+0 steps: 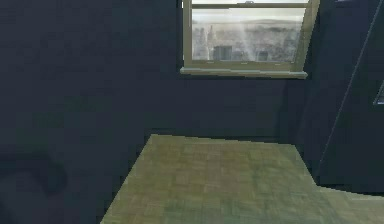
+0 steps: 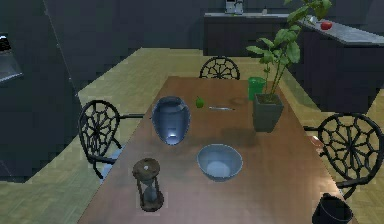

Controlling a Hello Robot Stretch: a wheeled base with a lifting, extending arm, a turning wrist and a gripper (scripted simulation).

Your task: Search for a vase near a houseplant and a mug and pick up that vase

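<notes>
A blue-grey rounded vase (image 2: 171,120) stands on the wooden table (image 2: 200,205) in the arm side view, left of the middle. To its right is a leafy houseplant (image 2: 276,55) in a grey square pot (image 2: 267,112). A green mug (image 2: 257,87) sits just behind the pot. A small green thing (image 2: 199,101) and a thin utensil (image 2: 230,107) lie between the vase and the plant.
A pale blue bowl (image 2: 220,162) and an hourglass (image 2: 149,184) stand on the table's near part, and a dark cup-like thing (image 2: 331,212) at its near right corner. Dark chairs (image 2: 103,130) ring the table. The forward view has a dark wall, a window (image 1: 248,35) and olive floor (image 1: 220,180).
</notes>
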